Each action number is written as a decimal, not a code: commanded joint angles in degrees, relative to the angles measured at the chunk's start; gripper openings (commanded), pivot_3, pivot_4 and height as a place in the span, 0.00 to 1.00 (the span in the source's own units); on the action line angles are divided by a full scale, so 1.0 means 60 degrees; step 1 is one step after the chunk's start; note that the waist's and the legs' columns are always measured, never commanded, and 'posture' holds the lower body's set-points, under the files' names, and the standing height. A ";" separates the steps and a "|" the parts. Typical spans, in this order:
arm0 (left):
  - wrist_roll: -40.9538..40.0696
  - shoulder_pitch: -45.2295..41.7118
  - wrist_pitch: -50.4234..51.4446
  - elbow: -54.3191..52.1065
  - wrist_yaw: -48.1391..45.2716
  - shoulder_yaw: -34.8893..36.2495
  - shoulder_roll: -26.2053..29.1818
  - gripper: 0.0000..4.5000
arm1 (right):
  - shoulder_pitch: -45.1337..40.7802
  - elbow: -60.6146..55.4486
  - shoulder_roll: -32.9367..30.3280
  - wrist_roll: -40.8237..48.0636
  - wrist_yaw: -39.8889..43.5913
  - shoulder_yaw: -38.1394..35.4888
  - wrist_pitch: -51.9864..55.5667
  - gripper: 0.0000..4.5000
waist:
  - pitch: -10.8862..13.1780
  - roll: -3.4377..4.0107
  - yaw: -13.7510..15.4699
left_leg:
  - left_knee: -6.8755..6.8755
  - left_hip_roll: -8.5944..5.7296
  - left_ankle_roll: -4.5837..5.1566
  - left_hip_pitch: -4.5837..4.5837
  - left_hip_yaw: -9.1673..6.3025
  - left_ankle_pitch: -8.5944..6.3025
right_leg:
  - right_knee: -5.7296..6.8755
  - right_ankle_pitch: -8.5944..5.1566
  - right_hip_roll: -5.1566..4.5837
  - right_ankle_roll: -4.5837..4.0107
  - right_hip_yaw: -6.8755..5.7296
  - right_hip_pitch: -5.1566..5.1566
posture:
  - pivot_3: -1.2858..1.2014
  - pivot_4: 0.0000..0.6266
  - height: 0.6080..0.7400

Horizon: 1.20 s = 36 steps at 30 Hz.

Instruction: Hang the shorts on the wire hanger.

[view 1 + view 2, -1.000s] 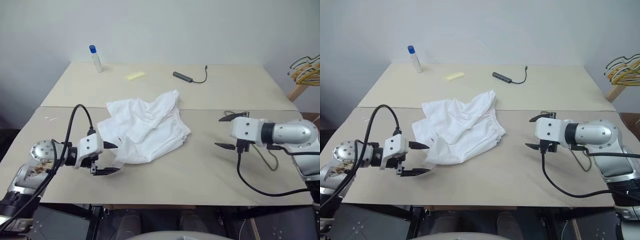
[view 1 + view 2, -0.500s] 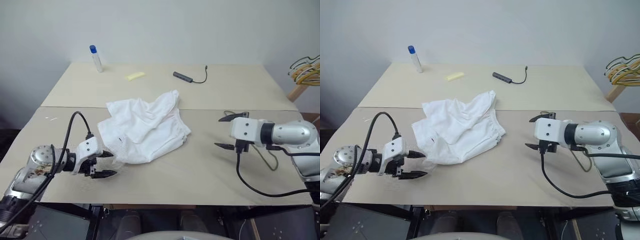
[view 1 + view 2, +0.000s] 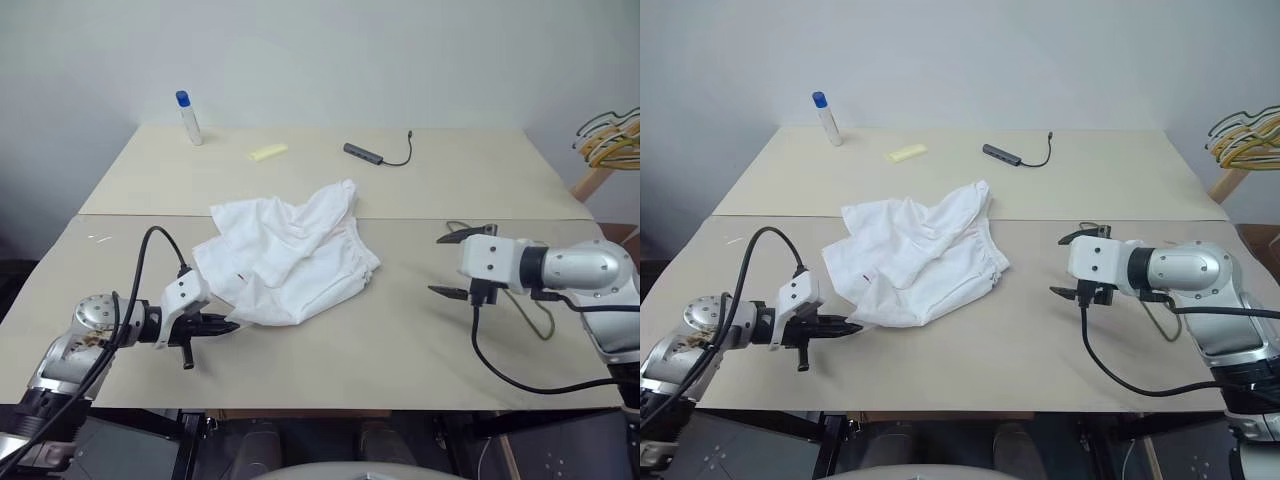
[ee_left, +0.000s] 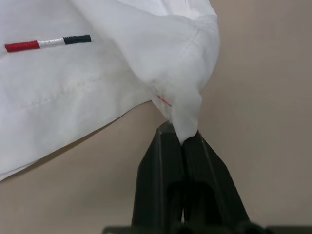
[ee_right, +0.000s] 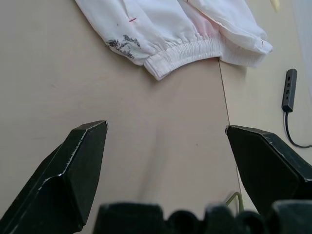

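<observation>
You are looking at the shorts, a crumpled white heap lying at the centre of the frame on the pale bench, straddling the seam between its two panels. A small red, white and black stripe tag shows on the cloth in the left wrist view. At the lower left of the frame, your left gripper has its jaws pressed together on the near corner of the shorts; the left wrist view shows a pinch of white fabric caught between the black fingers. At the right of the frame, your right gripper hovers above the bench with its jaws spread wide and nothing between them, well apart from the shorts. Just behind it, at the right edge, parts of the thin wire hanger lie on the bench, mostly hidden by the arm. Farther out, along the upper part of the frame, you see a white bottle with a blue cap at upper left, a yellow scrap beside it, and a dark dongle with its cable at upper centre. A bunch of hangers on a wooden rack sits at the far right edge.
</observation>
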 commanded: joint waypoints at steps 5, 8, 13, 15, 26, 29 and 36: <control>0.1017 0.0257 -0.1177 -0.0282 -0.0031 0.0005 0.1062 0.01 | -0.0957 0.0399 0.0797 -0.0892 -0.0576 0.0867 -0.0929 1.00 | -0.0001 -0.0001 -0.0173 | -0.0001 0.0005 0.0000 0.0001 -0.0001 0.0000 | 0.0000 0.0000 0.0005 -0.0001 0.0000 0.0000 | 0.50 0.00 1.00; 0.1134 0.0254 -0.1252 -0.0383 -0.0076 0.0050 0.1364 0.01 | -0.1368 0.0923 0.1168 -0.1397 -0.0661 0.1425 -0.1539 1.00 | 0.0000 0.0000 -0.0211 | -0.0001 0.0006 -0.0001 0.0004 0.0002 0.0000 | 0.0003 0.0000 0.0005 -0.0002 0.0002 -0.0002 | 0.51 0.00 1.00; 0.1193 0.0416 -0.1329 -0.0852 -0.0204 0.0201 0.1846 0.01 | -0.2389 0.2969 0.2092 -0.2896 -0.1527 0.2658 -0.3287 1.00 | 0.0000 -0.0001 -0.0237 | -0.0003 0.0008 -0.0001 0.0000 0.0003 0.0000 | 0.0007 0.0000 0.0007 -0.0002 0.0003 -0.0009 | 0.51 0.00 1.00; 0.1121 0.0558 -0.1262 -0.1091 -0.0367 0.0310 0.2110 0.01 | -0.2760 0.3849 0.2428 -0.3305 -0.1745 0.3073 -0.3921 1.00 | 0.0000 -0.0001 -0.0262 | -0.0004 0.0010 -0.0001 -0.0002 0.0003 0.0000 | 0.0009 0.0000 0.0008 -0.0003 0.0004 -0.0013 | 0.51 0.00 1.00; 0.1126 0.1012 -0.1476 -0.1378 -0.0487 0.0830 0.2780 0.01 | -0.4572 0.7949 0.4035 -0.4296 -0.2902 0.4060 -0.6277 1.00 | -0.0001 -0.0003 -0.0439 | -0.0006 0.0014 -0.0001 0.0027 0.0002 0.0000 | 0.0047 -0.0004 0.0012 -0.0015 0.0012 -0.0006 | 0.53 0.00 1.00; 0.1127 0.1047 -0.1435 -0.1395 -0.0436 0.0857 0.2758 0.00 | -0.4816 0.8558 0.4310 -0.4307 -0.2933 0.4090 -0.6566 0.91 | -0.0002 -0.0004 -0.0448 | -0.0010 0.0016 -0.0001 0.0042 0.0000 0.0000 | 0.0049 -0.0004 0.0014 -0.0016 0.0012 0.0004 | 0.53 0.00 1.00; 0.1091 0.1224 -0.1413 -0.1355 -0.0462 0.0934 0.2773 0.00 | -0.5102 0.9400 0.4578 -0.4539 -0.3253 0.4117 -0.7116 0.41 | -0.0002 -0.0003 -0.0448 | -0.0012 0.0016 -0.0001 0.0049 -0.0001 -0.0001 | 0.0055 -0.0005 0.0014 -0.0016 0.0014 0.0006 | 0.53 0.00 1.00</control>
